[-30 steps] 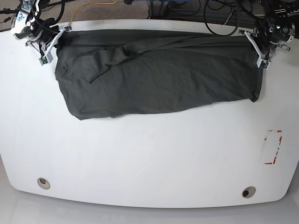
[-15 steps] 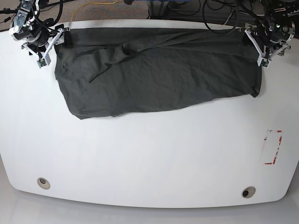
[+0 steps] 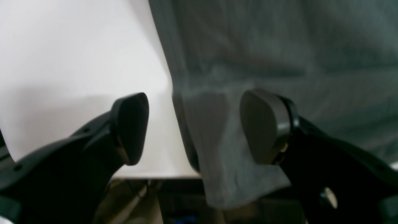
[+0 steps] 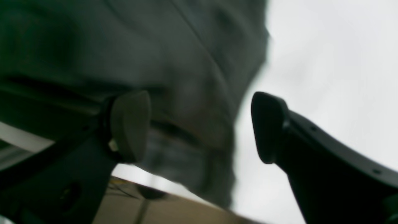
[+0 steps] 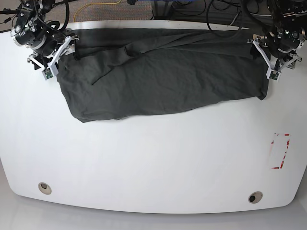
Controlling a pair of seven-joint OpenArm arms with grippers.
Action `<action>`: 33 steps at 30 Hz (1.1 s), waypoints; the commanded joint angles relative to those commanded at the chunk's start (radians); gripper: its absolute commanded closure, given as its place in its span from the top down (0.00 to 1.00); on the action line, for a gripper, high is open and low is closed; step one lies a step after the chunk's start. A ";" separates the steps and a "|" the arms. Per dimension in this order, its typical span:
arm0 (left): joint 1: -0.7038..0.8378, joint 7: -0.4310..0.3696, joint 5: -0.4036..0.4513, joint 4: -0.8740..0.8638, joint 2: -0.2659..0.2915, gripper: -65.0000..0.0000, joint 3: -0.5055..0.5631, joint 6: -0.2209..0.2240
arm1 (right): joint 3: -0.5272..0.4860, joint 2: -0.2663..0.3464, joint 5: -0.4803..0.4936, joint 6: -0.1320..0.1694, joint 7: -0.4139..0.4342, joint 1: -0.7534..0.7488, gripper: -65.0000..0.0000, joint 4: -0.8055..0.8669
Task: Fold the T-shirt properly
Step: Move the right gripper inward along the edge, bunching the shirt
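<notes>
Left wrist view: the left end effector (image 3: 192,127) stands with its jaws wide apart, straddling a corner of the T-shirt (image 3: 279,46). The cloth fills the right and upper part of the frame, and a dark grey flap of it droops over the worktop (image 3: 62,46) edge at the bottom centre. It looks thin and limp, so it should be light, sag wherever unsupported and slip from a shallow pinch; I would bite at the hemmed corner between the pads, through all layers.

Right wrist view: the right end effector (image 4: 199,127) is likewise spread open, with the dark cloth between its pads and filling the upper left. The fabric's edge runs down the middle, and a corner hangs past the worktop rim at the bottom. The picture is blurred, so seams cannot be told.

Base view: the T-shirt lies spread and wrinkled across the upper part of the white worktop, its far edge at the rim. One end effector sits at each upper corner of the cloth. The lower half of the worktop is bare apart from a red-marked patch (image 5: 280,151) at the right and two round holes (image 5: 44,187) near the bottom edge, giving ample room to draw the cloth forward and fold.
</notes>
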 joint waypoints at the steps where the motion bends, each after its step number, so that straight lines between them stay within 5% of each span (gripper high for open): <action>1: -0.002 0.000 0.000 -0.002 0.000 0.71 0.000 0.000 | -0.026 0.003 0.009 0.000 0.000 0.000 0.74 0.002; 11: -0.002 0.000 0.002 -0.005 0.000 0.71 0.003 0.000 | -0.241 0.006 -0.061 0.000 0.063 0.038 0.74 0.002; 26: -0.002 0.000 0.002 -0.009 0.000 0.71 0.002 0.000 | -0.377 0.005 -0.437 0.000 0.172 0.021 0.73 0.002; 33: -0.002 -0.002 0.002 -0.011 0.000 0.71 0.003 0.000 | -0.377 0.005 -0.460 0.000 0.207 0.012 0.43 -0.002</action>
